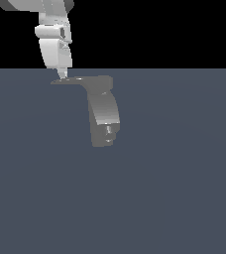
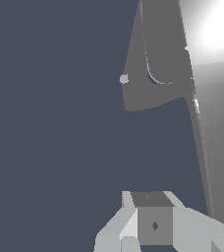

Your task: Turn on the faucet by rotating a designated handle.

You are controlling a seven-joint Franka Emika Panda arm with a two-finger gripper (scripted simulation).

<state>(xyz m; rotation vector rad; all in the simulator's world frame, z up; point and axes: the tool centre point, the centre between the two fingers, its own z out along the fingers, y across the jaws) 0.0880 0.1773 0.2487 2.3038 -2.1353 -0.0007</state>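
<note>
The faucet (image 1: 104, 111) is a matte grey fixture with a thick curved body that ends in a stepped nub. Its handle (image 1: 73, 80), a thin flat blade, sticks out from the top toward the exterior view's left. My gripper (image 1: 62, 75) comes down from above with its fingers drawn together into one narrow point. That point rests at the handle's outer tip, and nothing is held between the fingers. In the wrist view, grey faucet surfaces (image 2: 153, 59) lie ahead of the gripper (image 2: 153, 216). I cannot tell which of those surfaces is the handle.
A flat blue-grey ground (image 1: 174, 188) extends around the faucet on every side. The white arm (image 1: 55, 39) rises out of frame at the exterior view's upper left. Nothing else shows.
</note>
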